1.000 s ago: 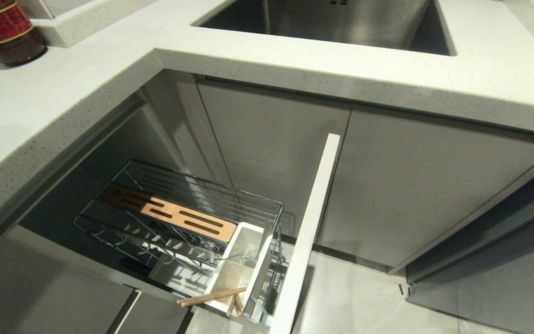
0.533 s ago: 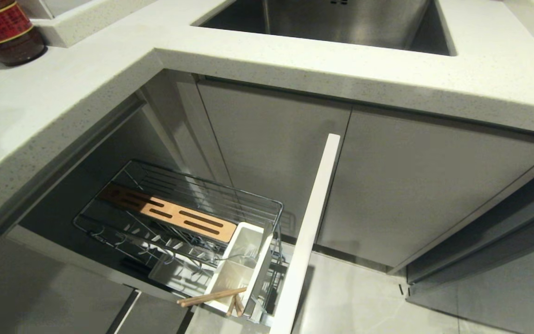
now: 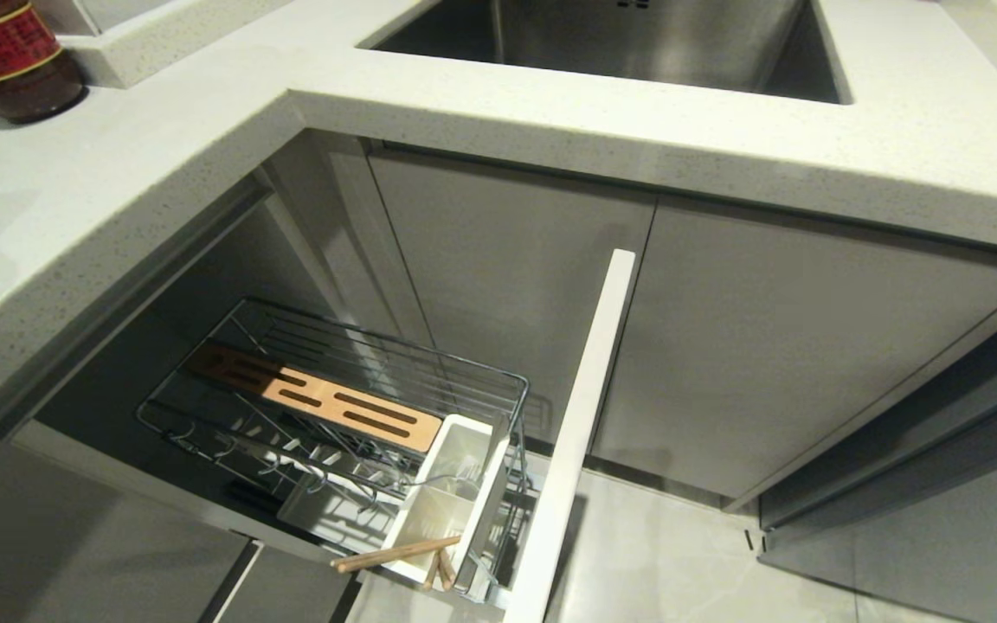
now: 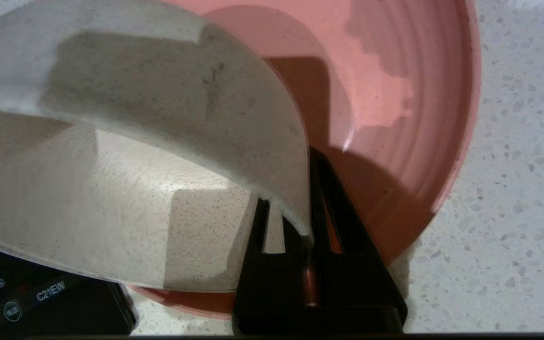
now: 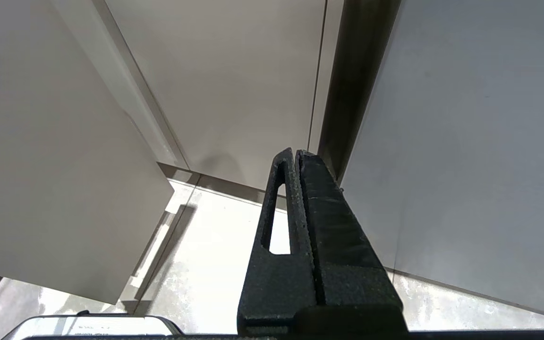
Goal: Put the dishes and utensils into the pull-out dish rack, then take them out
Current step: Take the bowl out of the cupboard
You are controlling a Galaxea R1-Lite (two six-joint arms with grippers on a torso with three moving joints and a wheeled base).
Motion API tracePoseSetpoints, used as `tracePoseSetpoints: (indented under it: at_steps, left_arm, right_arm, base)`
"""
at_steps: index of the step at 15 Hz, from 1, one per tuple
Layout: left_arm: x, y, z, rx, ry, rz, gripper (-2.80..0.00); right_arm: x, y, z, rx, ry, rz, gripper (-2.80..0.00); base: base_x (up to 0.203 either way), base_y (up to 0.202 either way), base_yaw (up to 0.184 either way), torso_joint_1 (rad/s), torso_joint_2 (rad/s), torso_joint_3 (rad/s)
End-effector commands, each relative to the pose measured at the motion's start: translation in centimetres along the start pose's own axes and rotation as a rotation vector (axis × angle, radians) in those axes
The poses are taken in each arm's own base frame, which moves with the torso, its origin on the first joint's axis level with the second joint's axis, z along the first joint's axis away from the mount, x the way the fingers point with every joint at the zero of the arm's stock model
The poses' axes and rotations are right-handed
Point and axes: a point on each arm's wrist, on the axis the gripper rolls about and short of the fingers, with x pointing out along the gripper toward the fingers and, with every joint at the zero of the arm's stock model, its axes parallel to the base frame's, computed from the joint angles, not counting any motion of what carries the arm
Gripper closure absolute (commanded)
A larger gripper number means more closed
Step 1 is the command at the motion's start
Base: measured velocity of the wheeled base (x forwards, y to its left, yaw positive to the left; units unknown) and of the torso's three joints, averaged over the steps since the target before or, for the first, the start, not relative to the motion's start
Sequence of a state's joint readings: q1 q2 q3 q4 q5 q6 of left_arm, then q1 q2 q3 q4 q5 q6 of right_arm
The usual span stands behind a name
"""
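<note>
**Head view: rack pulled out, left gripper clamped on bowl rim up on the counter**

Head view, left to right: dark sauce bottle with red label at the far left corner of the speckled countertop. Below the counter edge, the pull-out dish rack is extended. The slotted wooden strip runs along it and the wire plate slots hold no dishes. White cutlery caddy sits at the rack's front end, just behind the white front panel. The chopsticks lie tilted across the caddy's near corner, tips sticking out to the left past its rim. Can't make out the fork. Steel sink is at top centre, with closed grey cabinet doors to the right of the panel. Neither arm shows in this view.

Left wrist view: left gripper is pinched on the rim of the off-white speckled bowl, one finger inside the wall, one outside. The bowl is tipped up and sits over the pink plate, which lies flat on the speckled counter. Black appliance panel with small lit icons is just beside the plate's edge.

Right wrist view: right gripper has its fingers pressed together with nothing between them, hanging parked in front of the cabinet doors above the pale floor.
</note>
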State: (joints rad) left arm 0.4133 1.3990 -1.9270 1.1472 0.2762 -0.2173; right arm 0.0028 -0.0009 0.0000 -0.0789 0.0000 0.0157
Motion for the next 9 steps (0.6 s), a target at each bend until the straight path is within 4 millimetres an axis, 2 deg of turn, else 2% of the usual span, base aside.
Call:
tracePoseSetpoints:
  at_steps: [1, 6, 9]
  left_arm:
    - [0.3, -0.1, 0.0, -0.002, 0.011, 0.008, -2.80]
    - [-0.2, 0.3, 0.1, -0.025, -0.024, 0.024, -2.80]
    - [-2.0, 0.7, 1.2, -0.132, -0.208, 0.021, -2.80]
  right_arm:
    - [0.2, 0.0, -0.7, 0.000, 0.026, 0.000, 0.00]
    - [0.2, 0.0, -0.7, 0.000, 0.026, 0.000, 0.00]
    - [0.2, 0.0, -0.7, 0.000, 0.026, 0.000, 0.00]
  base:
    - [0.000, 0.000, 0.000, 0.000, 0.00, 0.000]
    - [0.000, 0.000, 0.000, 0.000, 0.00, 0.000]
    - [0.000, 0.000, 0.000, 0.000, 0.00, 0.000]
